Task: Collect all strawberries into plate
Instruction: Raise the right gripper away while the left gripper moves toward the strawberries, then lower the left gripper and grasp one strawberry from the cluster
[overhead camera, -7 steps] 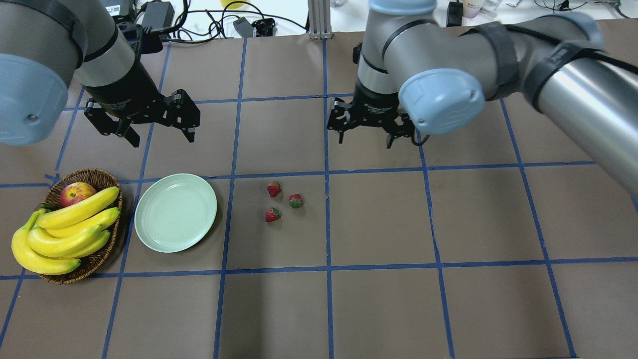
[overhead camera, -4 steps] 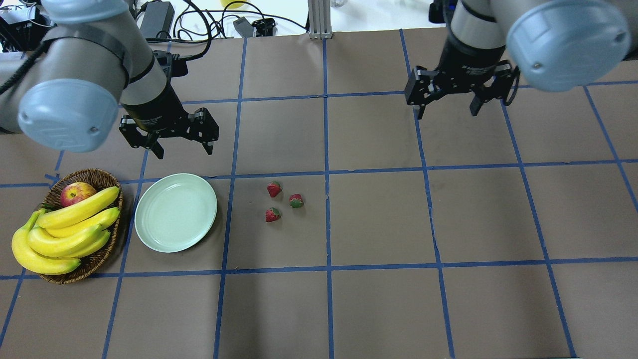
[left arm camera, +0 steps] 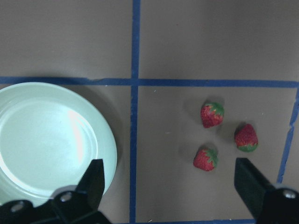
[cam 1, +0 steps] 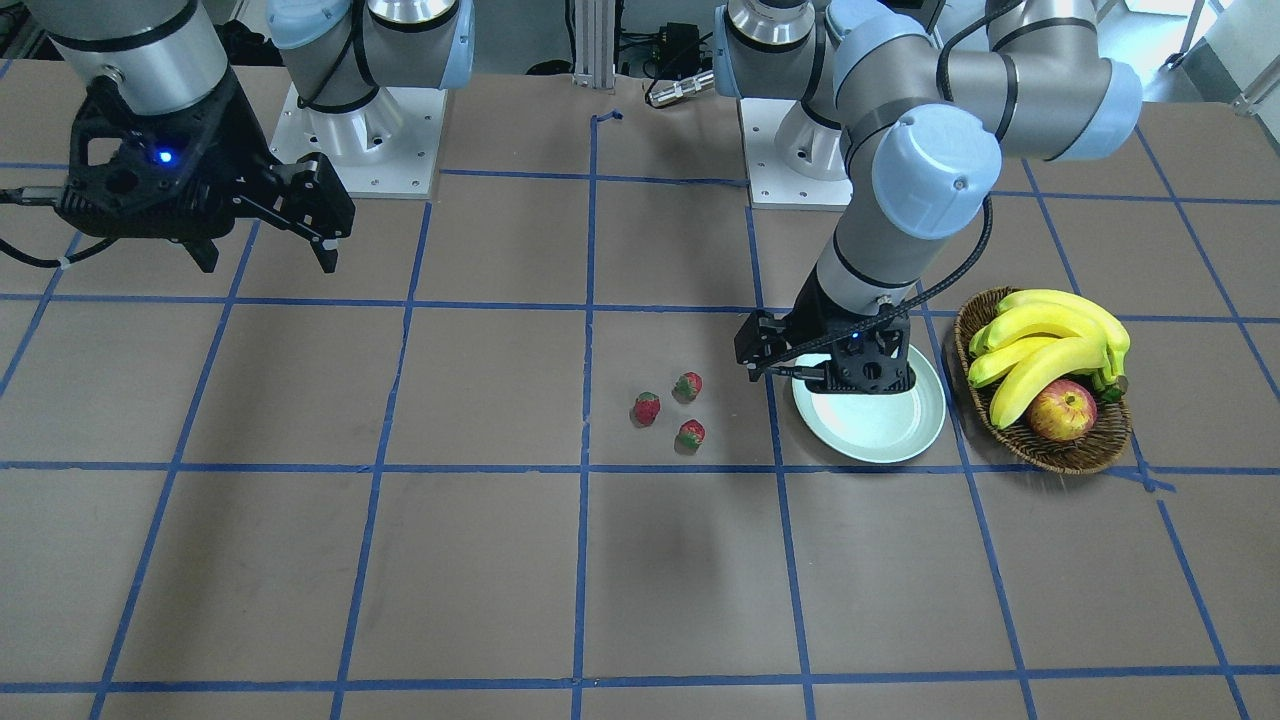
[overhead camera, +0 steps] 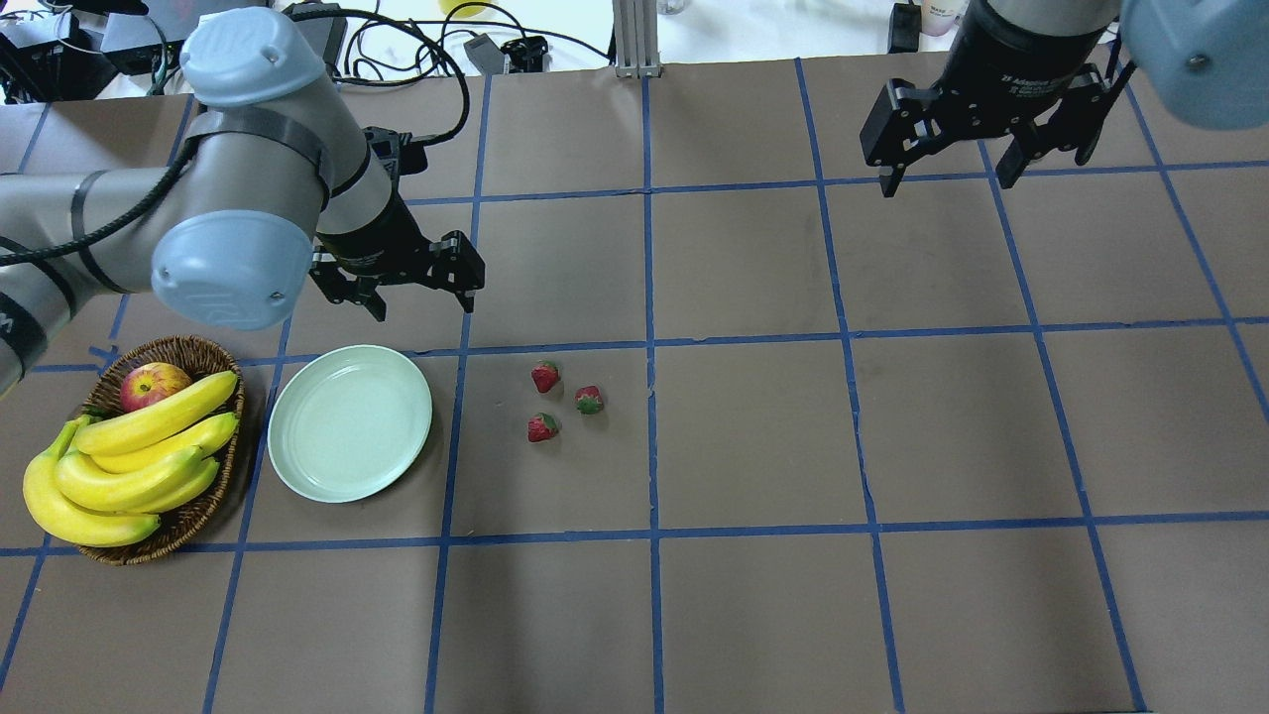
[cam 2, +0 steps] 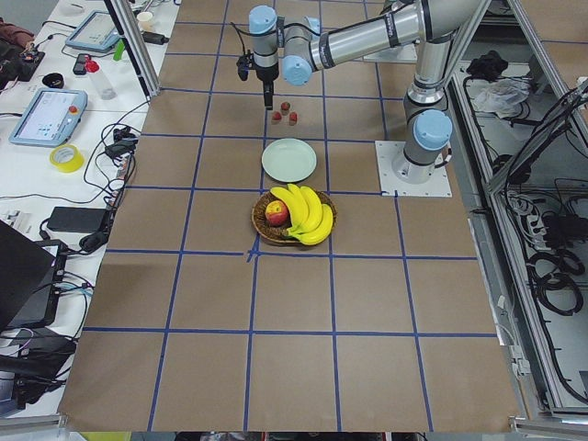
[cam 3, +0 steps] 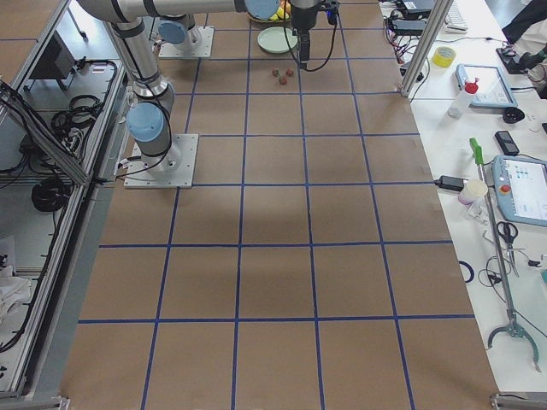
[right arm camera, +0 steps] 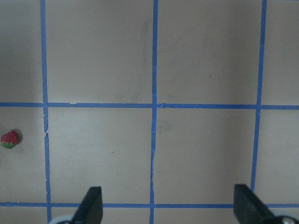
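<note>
1. The left claw (overhead camera: 422, 309) hangs spread wide and empty above the tabletop (overhead camera: 753, 436), just beyond the far-right edge of the plate (overhead camera: 349, 422).
2. The right claw (overhead camera: 947, 186) is spread too and holds nothing. It sits at the far right, well apart from the fruit.
3. Count them: three strawberries (overhead camera: 544, 376), all on the tabletop in a tight cluster just right of the plate. None touch each other, and none are in the plate yet.
4. One plate, bare. To its left is one wicker basket (overhead camera: 198, 345) with one apple (overhead camera: 154, 385) and bananas (overhead camera: 149, 466). They overlap, so four is my best count.
5. Handling: I judge the berries tiny, light, slick-skinned and easily bruised. That calls for a gentle pinch across the red body, below the green cap.
6. The cluster is tight, so an outer berry gives the claw more room to close.
</note>
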